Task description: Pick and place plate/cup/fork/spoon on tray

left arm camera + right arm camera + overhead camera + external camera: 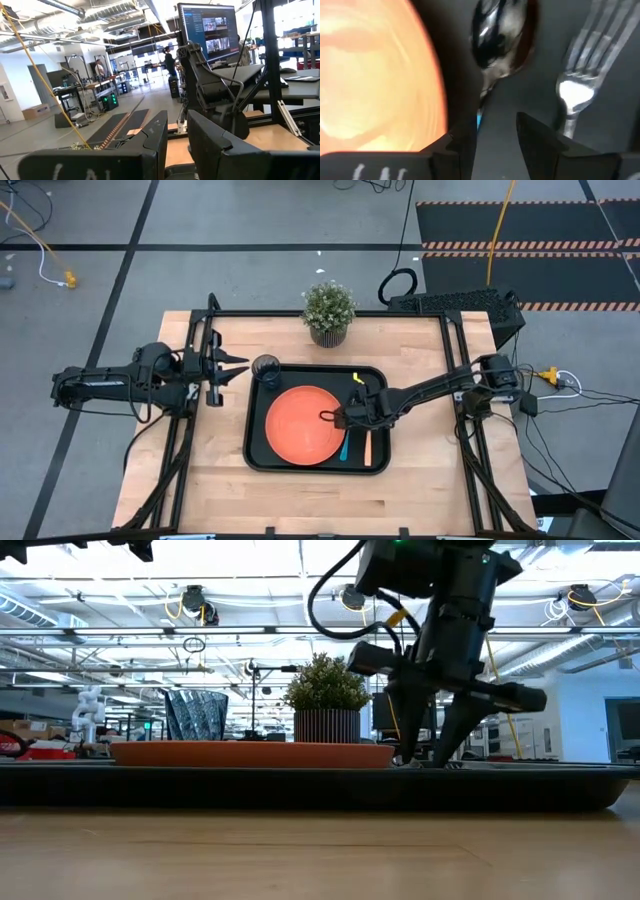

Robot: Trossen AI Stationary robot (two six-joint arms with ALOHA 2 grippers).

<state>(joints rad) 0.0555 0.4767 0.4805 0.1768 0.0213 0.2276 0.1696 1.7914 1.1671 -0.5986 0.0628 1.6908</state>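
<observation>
The spoon [344, 446] lies on the black tray [262, 458], just beside the orange plate's [305, 425] edge on the right arm's side, its thin blue handle running toward the near edge of the table and its dark shiny bowl [496, 35] pointing toward the far side, where the plant sits. Right next to it, parallel, is the fork [367, 445], orange handle toward the near edge and silver tines [592, 35] pointing the same way as the spoon's bowl. The right gripper [345, 420] is low over the spoon, its two dark fingers [540, 137] set slightly apart with the neck of the spoon running in between them; whether they press on it I cannot tell. From table height the fingers reach down to the tray floor beside the plate [250, 753]. The grey cup [266, 368] stands at the tray's far corner on the left arm's side, and the potted plant [328, 310] stands beyond the tray at the far table edge. The left gripper [228, 369] waits off the tray near the table's left edge, fingers only slightly apart, close to the cup.
</observation>
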